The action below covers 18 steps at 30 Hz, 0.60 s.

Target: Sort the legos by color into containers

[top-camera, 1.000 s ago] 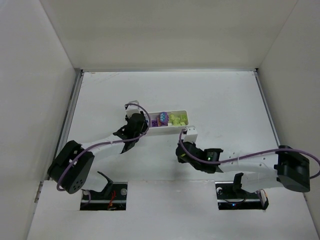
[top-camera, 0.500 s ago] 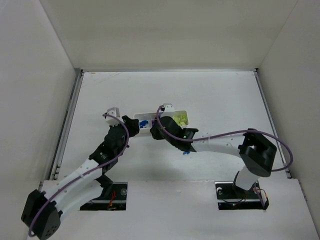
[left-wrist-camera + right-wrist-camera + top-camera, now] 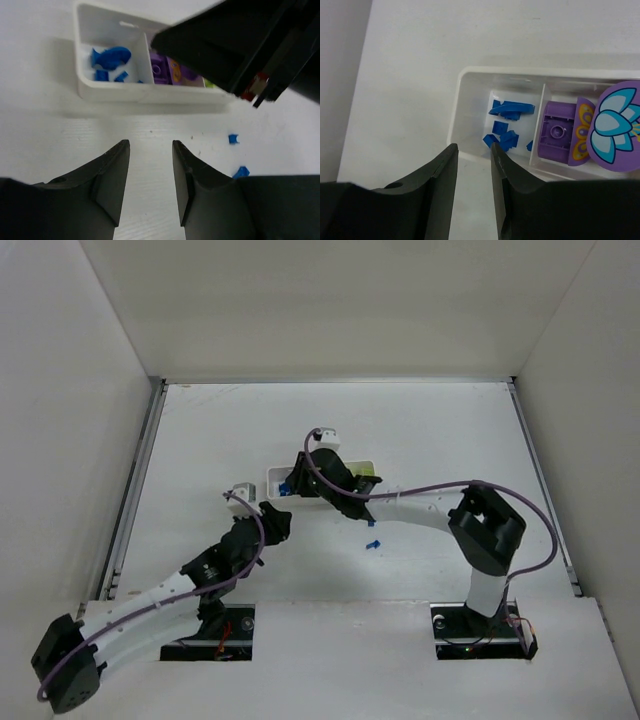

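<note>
The right claw (image 3: 473, 148) hangs over the near rim of the long white three-compartment plastic tray (image 3: 510, 71), its fingers a narrow gap apart and holding nothing. The end compartment below it holds about six tiny blue plastic bricks (image 3: 506, 109). The next compartment holds at least three purple pieces (image 3: 560, 131). The left claw (image 3: 150, 145), partly open and empty, hovers over the white surface (image 3: 50, 135) just beside the tray, near two loose blue bricks (image 3: 233, 138).

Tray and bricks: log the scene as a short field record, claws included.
tray: white, divided into compartments
end compartment: blue bricks
next compartment: purple bricks
loose blue bricks: two, on the table beside the tray
left claw: open, empty, short of the tray
right claw: open, empty, at the blue end's near wall
</note>
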Each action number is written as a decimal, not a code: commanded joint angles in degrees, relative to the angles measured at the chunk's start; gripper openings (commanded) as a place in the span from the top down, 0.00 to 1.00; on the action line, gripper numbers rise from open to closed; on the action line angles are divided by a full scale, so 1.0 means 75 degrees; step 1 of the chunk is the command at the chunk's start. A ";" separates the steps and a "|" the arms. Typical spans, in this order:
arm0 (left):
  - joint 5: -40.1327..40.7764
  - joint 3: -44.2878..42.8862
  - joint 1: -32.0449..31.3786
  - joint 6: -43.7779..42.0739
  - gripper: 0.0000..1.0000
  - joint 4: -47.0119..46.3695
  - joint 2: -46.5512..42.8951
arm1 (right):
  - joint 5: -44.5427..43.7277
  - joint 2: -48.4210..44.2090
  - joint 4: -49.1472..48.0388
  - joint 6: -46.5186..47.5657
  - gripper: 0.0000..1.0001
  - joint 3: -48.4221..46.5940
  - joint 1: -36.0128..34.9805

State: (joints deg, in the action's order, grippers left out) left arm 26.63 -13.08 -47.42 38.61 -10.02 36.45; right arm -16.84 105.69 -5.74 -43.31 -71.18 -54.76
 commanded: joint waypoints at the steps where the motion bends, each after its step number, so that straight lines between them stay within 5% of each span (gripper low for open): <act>1: 0.0420 -0.0118 -0.0817 0.0208 0.64 -0.0970 0.0739 | -0.0156 -0.0941 -0.0582 0.0021 0.62 0.0429 0.0077; 9: 0.1042 -0.1336 -0.2985 0.0067 0.64 -0.2366 0.4101 | -0.1035 -0.3437 -0.0946 -0.0014 0.73 0.3592 0.0183; 18: 0.0785 -0.2766 -0.3749 -0.0308 0.71 -0.2941 0.6799 | -0.1692 -0.5851 -0.0408 -0.0658 0.71 0.6113 0.0159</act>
State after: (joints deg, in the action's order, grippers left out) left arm 31.97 -30.68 -75.24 37.87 -28.32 85.84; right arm -26.13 66.46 -8.78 -45.74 -27.88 -53.60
